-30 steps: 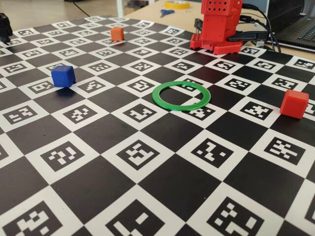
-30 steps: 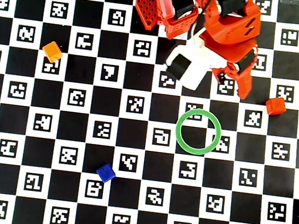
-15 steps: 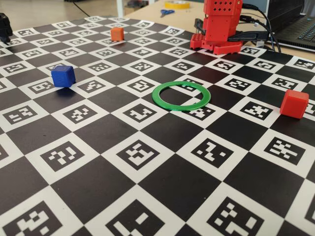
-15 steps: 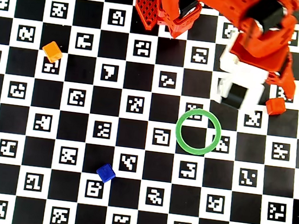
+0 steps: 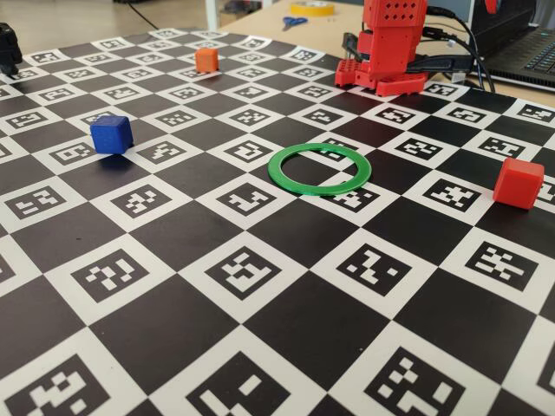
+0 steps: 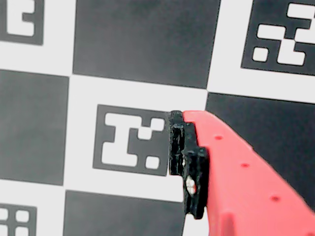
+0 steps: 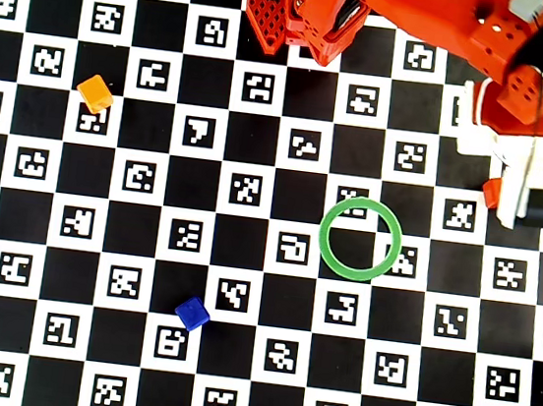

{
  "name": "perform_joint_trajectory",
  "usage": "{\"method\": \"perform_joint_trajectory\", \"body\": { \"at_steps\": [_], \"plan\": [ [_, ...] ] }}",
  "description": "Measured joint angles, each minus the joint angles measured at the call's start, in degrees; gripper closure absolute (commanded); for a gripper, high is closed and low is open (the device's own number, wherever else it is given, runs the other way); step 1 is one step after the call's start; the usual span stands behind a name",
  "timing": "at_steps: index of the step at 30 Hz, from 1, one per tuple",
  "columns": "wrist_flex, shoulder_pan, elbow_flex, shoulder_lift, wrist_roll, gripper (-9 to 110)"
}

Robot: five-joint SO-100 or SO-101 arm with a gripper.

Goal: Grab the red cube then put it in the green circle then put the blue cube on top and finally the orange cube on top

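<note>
The red cube [image 5: 519, 183] sits on the board at the right, apart from the green circle [image 5: 319, 167]. From overhead only a sliver of the red cube [image 7: 492, 193] shows beside the white wrist housing of my gripper [image 7: 522, 194], which hangs above it. The green circle [image 7: 327, 236] lies empty. Far left in the fixed view stand the blue cube [image 5: 111, 133] and the orange cube [image 5: 206, 59]. In the wrist view one red finger [image 6: 236, 172] with a black pad [image 6: 189, 162] shows; nothing touches it and no cube is seen. The other finger is out of frame.
The red arm base [image 5: 390, 52] stands at the board's far edge, with cables and a laptop [image 5: 529, 52] behind it. The checkered marker board [image 5: 260, 286] covers the table. A dark object [image 5: 9, 48] sits at the far left corner.
In the overhead view the arm has swung right, from above the ring's upper left to over the red cube. The cubes and the ring have not moved.
</note>
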Motion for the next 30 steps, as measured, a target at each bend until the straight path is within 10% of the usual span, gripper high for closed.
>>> {"method": "perform_joint_trajectory", "body": {
  "at_steps": [30],
  "plan": [
    [-21.97,-0.62,13.18,-11.34,-1.05,62]
  ]
}}
